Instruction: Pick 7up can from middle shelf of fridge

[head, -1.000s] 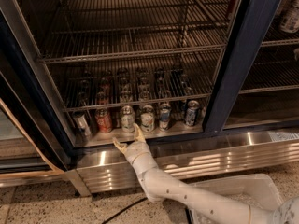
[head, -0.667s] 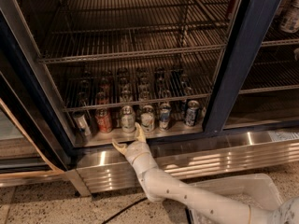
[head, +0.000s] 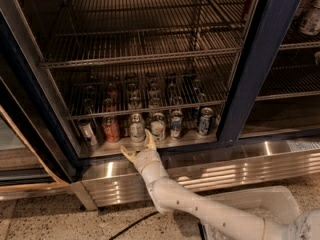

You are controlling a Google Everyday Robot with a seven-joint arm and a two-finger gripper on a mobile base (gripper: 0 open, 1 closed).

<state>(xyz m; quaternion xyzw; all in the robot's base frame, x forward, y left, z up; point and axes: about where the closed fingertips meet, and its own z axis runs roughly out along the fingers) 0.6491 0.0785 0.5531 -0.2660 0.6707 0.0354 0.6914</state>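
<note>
The fridge (head: 260, 74) stands open, with dark wire racks above a pale shiny metal shelf (head: 192, 138). A row of cans stands on that shelf. The 7up can (head: 136, 127), pale silver-white with green print, stands upright left of centre. My gripper (head: 137, 145) is at the shelf's front edge, just in front of and below the 7up can. Its fingers are spread, one (head: 150, 139) by the can's lower right and one (head: 127, 154) to the lower left. It holds nothing. My white arm (head: 200, 206) reaches in from the lower right.
A red can (head: 110, 129) and a tilted silver can (head: 88, 132) stand left of the 7up can. A pale can (head: 158, 126) and two blue-and-white cans (head: 176, 124) (head: 205, 121) stand to its right. A ribbed steel base panel (head: 240, 169) runs below.
</note>
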